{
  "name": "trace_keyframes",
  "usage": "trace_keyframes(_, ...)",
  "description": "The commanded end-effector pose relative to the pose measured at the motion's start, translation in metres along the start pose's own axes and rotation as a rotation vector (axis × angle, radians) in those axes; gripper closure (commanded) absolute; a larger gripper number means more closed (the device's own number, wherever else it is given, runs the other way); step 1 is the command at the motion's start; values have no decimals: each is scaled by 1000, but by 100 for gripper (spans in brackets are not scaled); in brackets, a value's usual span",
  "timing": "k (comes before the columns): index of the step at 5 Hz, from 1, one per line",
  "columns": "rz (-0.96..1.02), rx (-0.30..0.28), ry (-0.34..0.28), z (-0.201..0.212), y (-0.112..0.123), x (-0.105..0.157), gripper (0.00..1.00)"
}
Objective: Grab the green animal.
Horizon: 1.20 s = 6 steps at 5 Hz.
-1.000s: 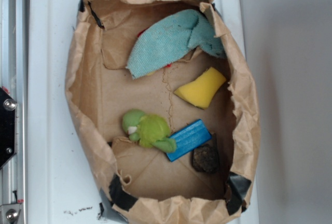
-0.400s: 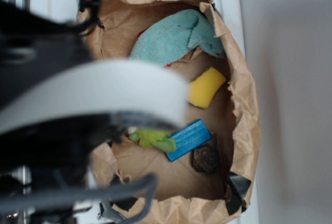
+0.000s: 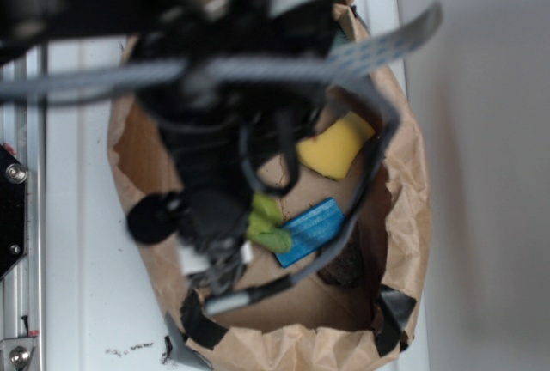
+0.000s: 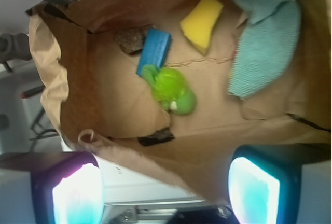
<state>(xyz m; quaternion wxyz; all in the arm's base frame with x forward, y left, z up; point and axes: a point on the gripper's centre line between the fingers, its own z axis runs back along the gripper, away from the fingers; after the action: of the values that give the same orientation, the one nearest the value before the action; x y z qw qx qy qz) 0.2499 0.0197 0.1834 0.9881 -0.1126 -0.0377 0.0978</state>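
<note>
With our gripper wide open and empty, we should centre over the green animal and avoid the blue block touching it

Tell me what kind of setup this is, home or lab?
Probably a lab tabletop rig, not a home. A cut-down brown paper bag taped at the corners serves as a bin on a white surface, holding mismatched props: green animal, yellow sponge, blue block, teal cloth. Gripper hovers open above.
</note>
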Motion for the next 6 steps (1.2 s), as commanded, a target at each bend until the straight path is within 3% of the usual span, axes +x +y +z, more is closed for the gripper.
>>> trace_keyframes(1,26,-72,-109,-22,10,14,0)
trace_keyframes(2,-55,-73,-113,-43,-3,9,0)
trace_keyframes(3,-87,-20,-131,-49,-8,9,0)
trace_keyframes(6,-87,-20,-131,-49,-8,9,0)
